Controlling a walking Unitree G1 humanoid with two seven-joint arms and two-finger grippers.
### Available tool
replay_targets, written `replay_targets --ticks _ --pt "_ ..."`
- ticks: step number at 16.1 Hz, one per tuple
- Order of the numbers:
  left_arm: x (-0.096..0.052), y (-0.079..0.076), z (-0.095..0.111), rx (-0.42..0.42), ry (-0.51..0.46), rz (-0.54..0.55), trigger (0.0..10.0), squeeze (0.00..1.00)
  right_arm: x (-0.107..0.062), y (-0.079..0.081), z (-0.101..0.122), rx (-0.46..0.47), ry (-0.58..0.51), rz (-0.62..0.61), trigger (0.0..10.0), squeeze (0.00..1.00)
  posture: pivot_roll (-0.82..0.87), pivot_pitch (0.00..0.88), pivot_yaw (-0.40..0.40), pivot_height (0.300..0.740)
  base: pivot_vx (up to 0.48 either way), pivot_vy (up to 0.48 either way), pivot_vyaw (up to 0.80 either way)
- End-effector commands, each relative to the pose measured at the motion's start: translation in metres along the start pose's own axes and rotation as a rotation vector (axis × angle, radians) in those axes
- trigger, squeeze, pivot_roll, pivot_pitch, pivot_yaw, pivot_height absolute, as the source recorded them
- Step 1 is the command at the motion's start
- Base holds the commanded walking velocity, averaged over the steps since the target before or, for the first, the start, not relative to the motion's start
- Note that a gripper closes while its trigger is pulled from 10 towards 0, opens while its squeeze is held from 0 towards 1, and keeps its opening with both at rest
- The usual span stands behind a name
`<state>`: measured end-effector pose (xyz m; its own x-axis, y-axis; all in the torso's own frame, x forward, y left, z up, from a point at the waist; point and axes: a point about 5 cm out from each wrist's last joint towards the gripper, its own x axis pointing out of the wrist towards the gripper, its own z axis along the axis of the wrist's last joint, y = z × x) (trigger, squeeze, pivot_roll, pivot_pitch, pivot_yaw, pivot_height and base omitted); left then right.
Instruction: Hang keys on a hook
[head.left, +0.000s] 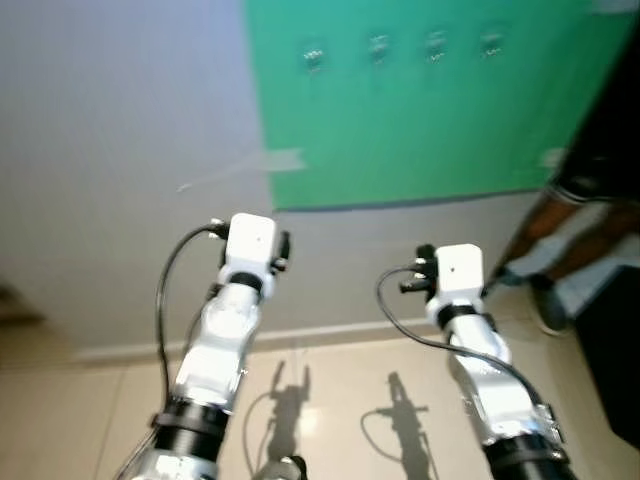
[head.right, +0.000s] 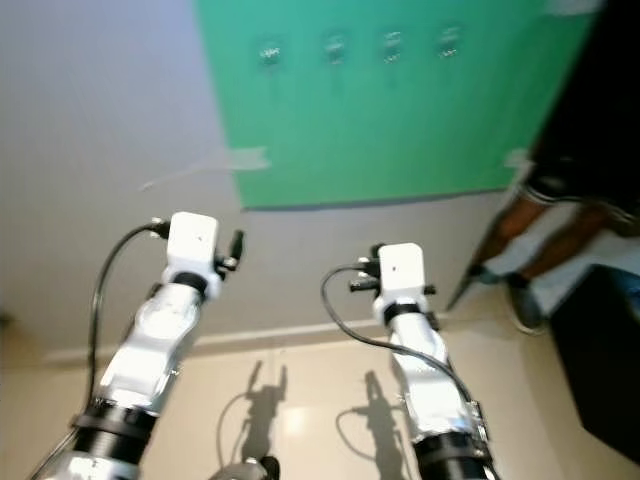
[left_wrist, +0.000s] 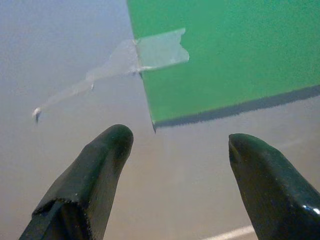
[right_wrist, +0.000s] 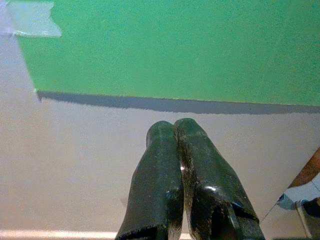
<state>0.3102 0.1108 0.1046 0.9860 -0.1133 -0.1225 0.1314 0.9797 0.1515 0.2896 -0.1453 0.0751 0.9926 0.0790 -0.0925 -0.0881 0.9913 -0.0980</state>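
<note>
A green board (head.left: 430, 110) is taped to the grey wall ahead. Several small metal hooks (head.left: 378, 47) sit in a row near its top edge. Both arms are raised toward the wall below the board. My left arm (head.left: 235, 320) points at the board's lower left corner, and my left gripper (left_wrist: 177, 140) is open with nothing between its black fingers. My right arm (head.left: 475, 340) points at the wall just under the board's bottom edge. My right gripper (right_wrist: 173, 125) is shut, fingertips pressed together, with nothing showing between them.
Clear tape (head.left: 285, 160) holds the board's left edge to the wall. A person's legs (head.left: 590, 230) and shoe (head.left: 548, 305) stand at the right, close to my right arm. A dark object (head.left: 612, 350) is at the lower right. A tiled floor (head.left: 330, 400) lies below.
</note>
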Motion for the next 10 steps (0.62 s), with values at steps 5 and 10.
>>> replay_targets --ticks 5,10 --pt "0.0019 0.0008 0.0006 0.023 0.015 -0.006 10.0 0.0 0.0015 0.0041 0.0004 -0.001 0.003 -0.002 10.0 0.0 -0.01 0.0 0.0 0.74 0.142 0.055 0.38" --pt "0.0021 0.0011 0.0011 -0.037 0.02 -0.01 10.0 0.0 -0.0002 0.0038 0.0002 -0.012 -0.001 0.0 10.0 0.0 -0.02 0.0 0.01 0.74 0.4 0.265 0.0"
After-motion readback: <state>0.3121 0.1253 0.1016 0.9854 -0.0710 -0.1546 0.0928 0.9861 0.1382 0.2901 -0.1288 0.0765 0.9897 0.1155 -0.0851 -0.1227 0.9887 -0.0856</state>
